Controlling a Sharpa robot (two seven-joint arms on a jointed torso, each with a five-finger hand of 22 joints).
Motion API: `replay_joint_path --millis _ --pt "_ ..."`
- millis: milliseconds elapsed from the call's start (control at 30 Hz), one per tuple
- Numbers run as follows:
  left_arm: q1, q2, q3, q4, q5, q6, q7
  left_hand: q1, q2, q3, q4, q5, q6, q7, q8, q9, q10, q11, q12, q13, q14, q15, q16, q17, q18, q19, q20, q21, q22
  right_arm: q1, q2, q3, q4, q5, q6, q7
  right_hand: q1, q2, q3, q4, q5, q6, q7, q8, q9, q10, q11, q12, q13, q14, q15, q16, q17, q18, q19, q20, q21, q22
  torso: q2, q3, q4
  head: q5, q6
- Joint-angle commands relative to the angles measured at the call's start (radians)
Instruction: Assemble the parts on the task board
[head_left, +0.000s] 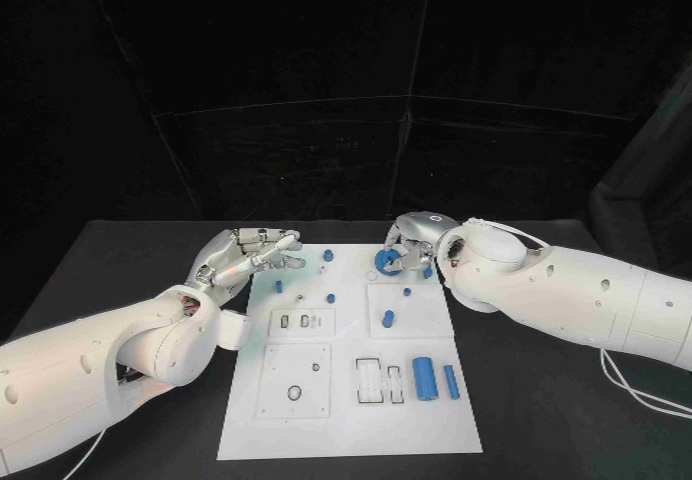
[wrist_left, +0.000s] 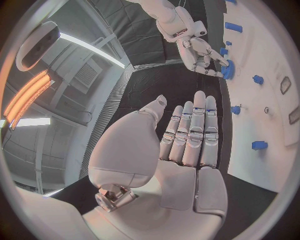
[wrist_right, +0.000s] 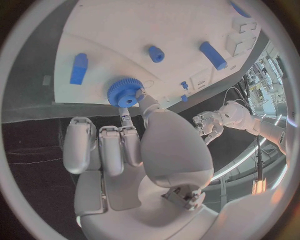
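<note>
Gear (head_left: 387, 262) pinched by right hand (head_left: 411, 243), upper middle of frame.
Left hand (head_left: 248, 255) hovers released; misaligned, the gear could jam or slip.

White task board (head_left: 346, 420) flat mid-table; blue gear (head_left: 388, 260) near far edge, blue cylinders (head_left: 426, 377) lying near right edge.

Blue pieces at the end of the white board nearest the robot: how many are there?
2: a thick cylinder and a thinner rod, side by side on the board's right. Nothing covers that end.
</note>
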Motion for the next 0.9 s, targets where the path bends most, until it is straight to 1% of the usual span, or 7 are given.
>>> replay_joint_path --millis 33,200,367,467,500,600,900 --pt "0.001 -0.001 0.000 0.003 -0.006 0.014 0.002 0.001 0.008 0.001 -0.003 -0.002 -0.001 0.008 -0.004 -0.001 -0.001 0.007 -0.006 -0.001 -0.007 -0.002 -0.004 0.002 0.006 -0.003 0.007 -0.004 -0.001 0.002 0.002 0.001 0.023 -0.017 -0.104 0.020 -0.013 0.002 0.007 0.000 0.006 0.016 -0.007 0.004 0.003 0.044 -0.008 0.005 0.167 0.073 -0.010 0.006 0.091 -0.010 0.009 -0.001 0.005 0.005 -0.001 -0.0018 0.0009 0.003 0.001" --pt "0.001 -0.002 0.000 0.004 -0.006 0.012 0.003 0.001 0.008 0.001 -0.003 -0.002 -0.001 0.008 -0.004 -0.001 -0.001 0.007 -0.006 -0.001 -0.007 -0.002 -0.004 0.002 0.006 -0.003 0.007 -0.004 -0.001 0.003 0.029 0.002 0.044 -0.035 -0.136 0.016 -0.019 -0.002 0.008 0.001 0.007 0.016 -0.007 0.002 0.002 0.044 -0.009 0.005 0.166 0.073 -0.011 0.006 0.090 -0.011 0.011 -0.003 0.007 0.011 0.001 -0.0014 0.0034 0.007 0.003" --pt "0.001 -0.005 0.000 0.004 -0.006 0.009 0.005 0.001 0.008 0.001 -0.003 -0.002 -0.001 0.008 -0.004 -0.001 -0.001 0.007 -0.006 -0.001 -0.007 -0.002 -0.004 0.002 0.006 -0.003 0.007 -0.004 -0.001 0.003 0.086 0.002 0.030 -0.046 -0.136 0.013 -0.023 -0.004 0.011 0.002 0.007 0.014 -0.007 -0.001 0.001 0.044 -0.009 0.003 0.165 0.072 -0.011 0.005 0.089 -0.011 0.011 -0.003 0.007 0.010 0.001 -0.0020 0.0048 0.012 0.001" --pt "0.002 -0.006 0.000 0.002 -0.002 0.008 0.008 -0.003 0.008 0.001 -0.003 -0.002 -0.002 0.008 -0.005 -0.001 -0.002 0.008 -0.007 -0.001 -0.009 -0.001 -0.007 0.002 0.006 -0.004 0.007 -0.006 -0.002 0.003 0.117 0.002 0.013 -0.049 -0.132 0.017 -0.025 -0.004 0.012 0.002 0.007 0.013 -0.006 -0.002 0.001 0.044 -0.009 0.004 0.166 0.072 -0.011 0.005 0.089 -0.011 0.011 -0.003 0.008 0.011 0.001 -0.0030 0.0057 0.013 0.000" --pt "0.002 -0.006 0.000 0.000 0.002 0.007 0.009 -0.007 0.008 0.000 -0.001 -0.002 -0.001 0.008 -0.006 -0.001 -0.001 0.008 -0.008 -0.001 -0.010 -0.001 -0.009 0.003 0.006 -0.005 0.008 -0.007 -0.003 0.003 0.130 0.002 0.005 -0.049 -0.130 0.019 -0.026 -0.004 0.013 0.003 0.008 0.012 -0.006 -0.003 0.000 0.045 -0.009 0.005 0.167 0.072 -0.011 0.005 0.087 -0.011 0.011 -0.004 0.007 0.011 0.001 -0.0014 0.0026 0.018 0.000" --pt "0.002 -0.006 0.000 -0.004 0.008 0.003 0.013 -0.011 0.007 -0.001 0.000 -0.002 -0.001 0.009 -0.007 -0.001 -0.001 0.009 -0.009 0.000 -0.010 0.000 -0.010 0.004 0.006 -0.005 0.008 -0.008 -0.004 0.003 0.169 0.002 -0.021 -0.050 -0.124 0.026 -0.027 -0.003 0.014 0.003 0.008 0.012 -0.006 -0.003 0.000 0.044 -0.009 0.004 0.166 0.072 -0.011 0.004 0.087 -0.011 0.012 -0.004 0.008 0.012 0.002 0.0001 0.0027 0.021 -0.002" --pt "0.003 -0.005 0.000 -0.007 0.013 0.000 0.016 -0.020 0.008 -0.004 0.003 -0.002 0.000 0.009 -0.008 0.000 0.001 0.009 -0.010 0.000 -0.010 0.000 -0.013 0.006 0.006 -0.006 0.009 -0.010 -0.006 0.001 0.250 0.001 -0.089 -0.051 -0.093 0.036 -0.030 -0.004 0.019 0.002 0.010 0.006 -0.005 -0.009 -0.002 0.042 -0.008 0.001 0.164 0.071 -0.011 0.003 0.084 -0.011 0.012 -0.004 0.008 0.013 0.000 -0.0011 0.0009 0.025 -0.004"
